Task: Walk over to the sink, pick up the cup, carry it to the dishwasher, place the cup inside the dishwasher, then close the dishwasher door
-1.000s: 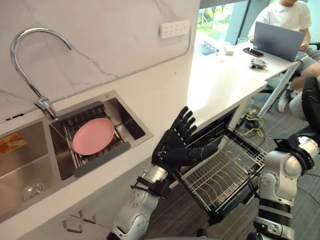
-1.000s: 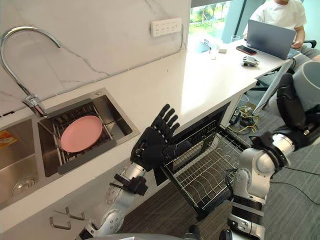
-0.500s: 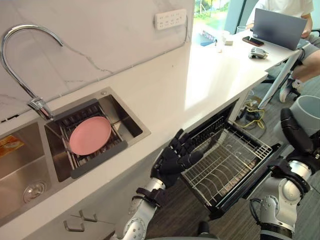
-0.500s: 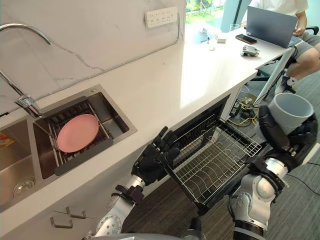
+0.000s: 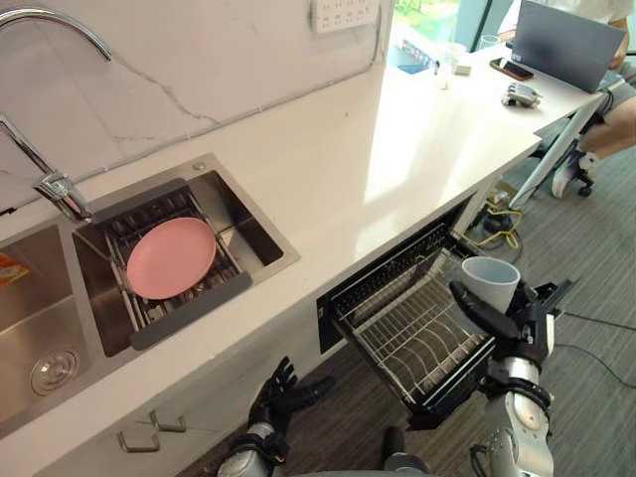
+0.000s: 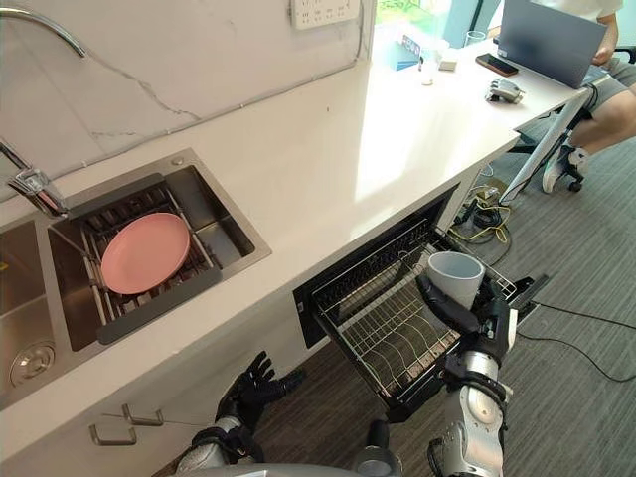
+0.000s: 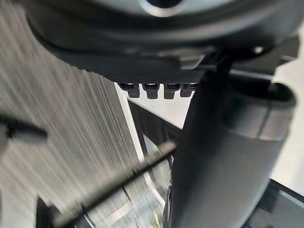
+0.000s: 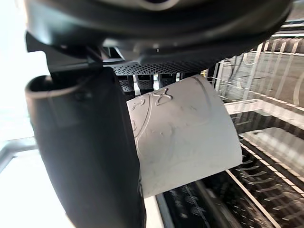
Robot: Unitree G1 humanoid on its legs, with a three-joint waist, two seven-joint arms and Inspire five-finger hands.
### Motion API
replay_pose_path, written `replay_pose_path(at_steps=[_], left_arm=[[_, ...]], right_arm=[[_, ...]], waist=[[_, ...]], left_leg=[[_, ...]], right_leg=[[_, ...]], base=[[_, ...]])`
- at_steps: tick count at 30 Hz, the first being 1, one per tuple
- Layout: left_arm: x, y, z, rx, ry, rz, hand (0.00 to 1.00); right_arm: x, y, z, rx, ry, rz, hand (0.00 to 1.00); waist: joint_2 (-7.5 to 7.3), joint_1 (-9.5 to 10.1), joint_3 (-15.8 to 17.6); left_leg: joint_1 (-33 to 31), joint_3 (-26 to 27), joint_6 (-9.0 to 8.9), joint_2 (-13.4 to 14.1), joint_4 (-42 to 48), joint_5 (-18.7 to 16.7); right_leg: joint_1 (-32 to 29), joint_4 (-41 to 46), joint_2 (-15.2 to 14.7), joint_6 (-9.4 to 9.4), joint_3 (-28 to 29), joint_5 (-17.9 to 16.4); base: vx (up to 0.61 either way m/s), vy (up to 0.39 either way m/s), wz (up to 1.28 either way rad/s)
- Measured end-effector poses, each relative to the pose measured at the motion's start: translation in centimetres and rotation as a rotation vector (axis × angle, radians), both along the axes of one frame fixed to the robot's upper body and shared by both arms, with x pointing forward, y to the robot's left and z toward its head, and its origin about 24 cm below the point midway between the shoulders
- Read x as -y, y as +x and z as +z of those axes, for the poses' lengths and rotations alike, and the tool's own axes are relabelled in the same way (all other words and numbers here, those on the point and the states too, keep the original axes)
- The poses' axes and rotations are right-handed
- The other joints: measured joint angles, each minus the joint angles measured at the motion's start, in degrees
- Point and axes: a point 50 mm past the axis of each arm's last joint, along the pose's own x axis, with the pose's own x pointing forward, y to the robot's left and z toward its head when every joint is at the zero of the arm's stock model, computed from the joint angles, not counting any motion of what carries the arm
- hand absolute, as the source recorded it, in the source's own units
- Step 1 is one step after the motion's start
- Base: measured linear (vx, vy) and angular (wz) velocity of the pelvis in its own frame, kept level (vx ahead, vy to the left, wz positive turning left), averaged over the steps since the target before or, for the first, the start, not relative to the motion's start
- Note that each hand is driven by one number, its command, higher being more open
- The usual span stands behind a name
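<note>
Right hand clenched round pale cup, thumb across its side. Cup mouth-up, held over outer end of dishwasher rack, drawn out from under counter. Left hand low by cabinet front, fingers loosely spread, holding nothing. Pink plate lies on drainer in sink.
</note>
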Motion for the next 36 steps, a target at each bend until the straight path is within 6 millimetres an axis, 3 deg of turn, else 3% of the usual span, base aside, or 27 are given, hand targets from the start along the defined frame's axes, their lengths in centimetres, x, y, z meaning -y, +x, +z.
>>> replay_pose_path(at_steps=[6, 11, 18, 24, 28, 36], left_arm=[[-3.9, -1.6, -1.2, -0.121, 0.260, 0.130, 1.00], [-5.0, -2.7, -2.0, -0.206, 0.319, 0.149, 1.00], [-5.6, -3.2, -2.4, -0.247, 0.313, 0.209, 1.00], [-6.1, -3.4, -2.8, -0.267, 0.293, 0.267, 1.00], [-6.6, -4.1, -3.0, -0.295, 0.298, 0.289, 1.00], [-6.6, -4.9, -3.5, -0.348, 0.309, 0.308, 1.00]], right_arm=[[-2.0, -0.9, -3.3, -0.171, -0.027, 0.094, 0.00], [-2.8, -1.9, -5.5, -0.290, -0.045, 0.082, 0.00], [-2.3, -1.7, -5.7, -0.332, -0.126, 0.048, 0.00], [-0.6, -1.5, -5.8, -0.379, -0.221, -0.019, 0.00], [0.1, -0.7, -5.6, -0.386, -0.257, -0.060, 0.00], [-0.5, -0.1, -6.2, -0.414, -0.246, -0.129, 0.00]], waist=[[0.37, 0.22, 1.26], [0.72, 1.78, 1.45], [1.15, 1.73, 1.69], [2.54, 1.81, 2.56], [2.96, 3.01, 3.12], [3.58, 4.04, 5.84]], left_leg=[[-1.17, -1.42, -0.17, 0.33, 0.85, -0.19], [-1.83, -2.10, -0.07, 0.32, 1.10, -0.22], [-2.37, -3.00, -0.07, 0.26, 1.21, -0.24], [-4.11, -4.74, -0.08, 0.31, 2.00, -0.26], [-4.35, -5.02, -0.10, 0.23, 2.00, -0.22], [-6.51, -6.98, 0.08, -0.39, 2.07, 0.07]], right_leg=[[0.08, 0.01, 0.05, -0.04, -1.17, -0.41], [0.16, 0.03, 0.01, -0.15, -2.08, -0.34], [0.17, 0.04, -0.05, -0.03, -2.77, -0.52], [0.00, 0.04, 0.04, -0.19, -4.36, -0.65], [-0.13, 0.04, 0.02, -0.14, -4.56, -0.68], [-0.97, 0.05, -0.19, 0.14, -6.33, -0.90]], base=[[-0.01, -0.004, 0.09], [0.02, 0.003, 0.09], [0.01, 0.000, 0.05], [-0.02, -0.006, 0.12], [0.00, -0.001, 0.04], [0.01, -0.001, 0.13]])
